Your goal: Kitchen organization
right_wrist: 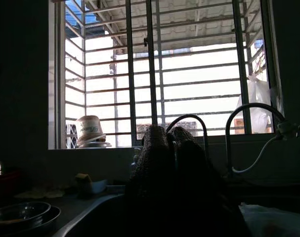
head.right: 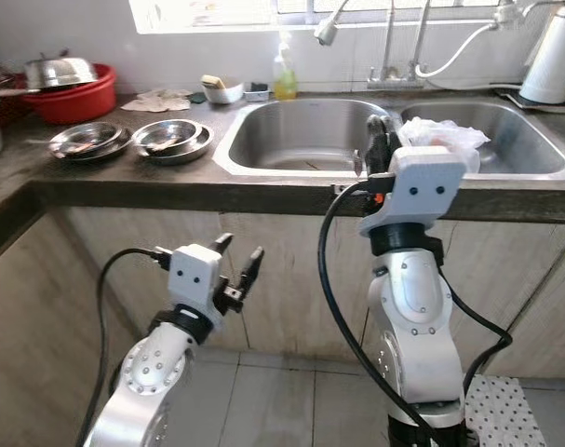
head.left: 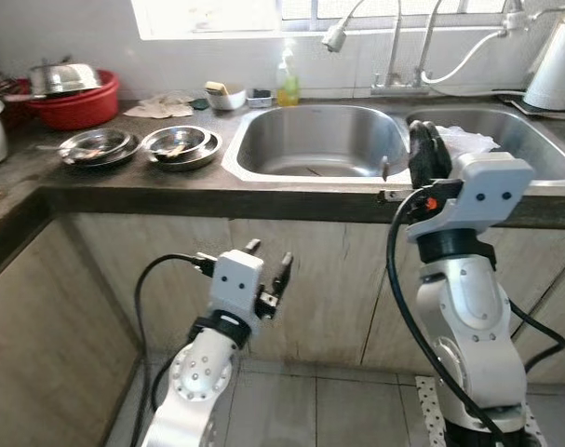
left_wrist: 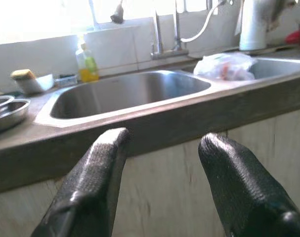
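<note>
Left pincer (head.left: 268,264) gapes empty below the counter (head.left: 170,191); right pincer (head.left: 428,149), closed, holds nothing.

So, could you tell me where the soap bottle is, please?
The soap bottle stands on the ledge behind the left sink, under the window, right of a small tray.

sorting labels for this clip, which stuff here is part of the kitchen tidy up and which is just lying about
Job:
- steel plates
- red basin
- plastic bag
- left tool, open
- right tool, shut

Lying about:
- soap bottle
- faucet
- kettle
</note>
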